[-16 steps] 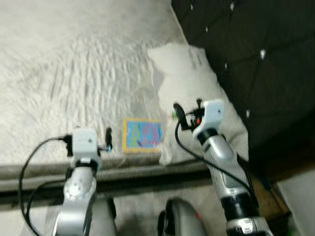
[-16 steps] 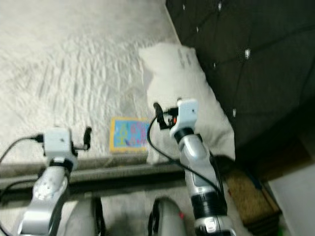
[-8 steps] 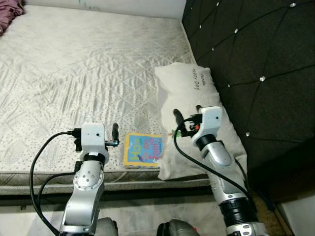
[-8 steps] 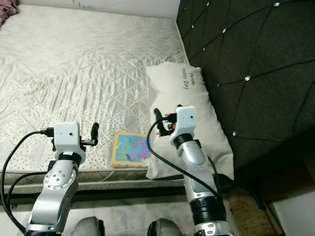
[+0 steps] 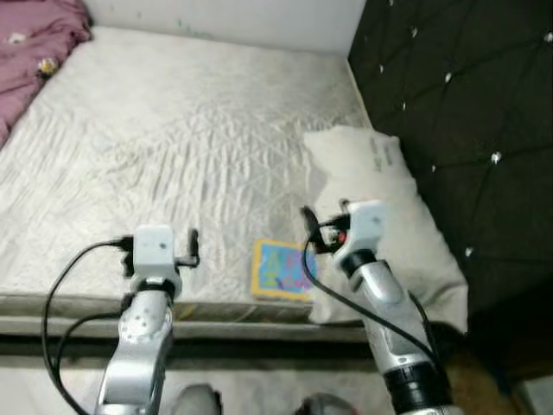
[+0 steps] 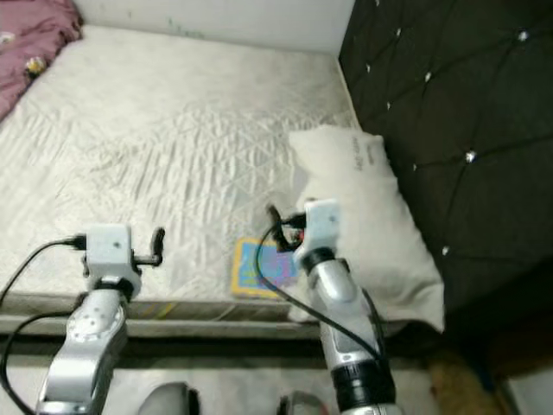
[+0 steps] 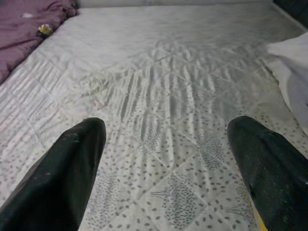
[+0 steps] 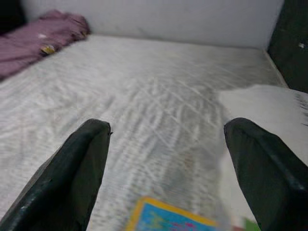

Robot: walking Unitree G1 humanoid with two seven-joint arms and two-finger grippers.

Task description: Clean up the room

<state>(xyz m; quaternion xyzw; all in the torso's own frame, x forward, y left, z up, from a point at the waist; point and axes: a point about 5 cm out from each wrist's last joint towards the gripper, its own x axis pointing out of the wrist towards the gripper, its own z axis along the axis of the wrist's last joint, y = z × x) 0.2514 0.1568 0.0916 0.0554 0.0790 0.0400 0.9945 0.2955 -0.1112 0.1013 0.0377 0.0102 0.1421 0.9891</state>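
The robot stands at the edge of a bed (image 5: 173, 130). Both grippers hover above the near edge, each with fingers spread wide and holding nothing: the left gripper (image 7: 163, 168) at 7 o'clock in the head views, the right gripper (image 8: 166, 168) near centre.

A book (image 5: 282, 270) lies flat by the bed's edge at 6 o'clock, between the two arms, just beside a pillow (image 5: 389, 216) at 3 o'clock. A purple blanket (image 5: 34, 43) is bunched at 10 o'clock.

If the book is the target, its thin flat shape could let the fingers skid over the cover, or nudge it off the edge. The pillow may foul the right gripper's approach.
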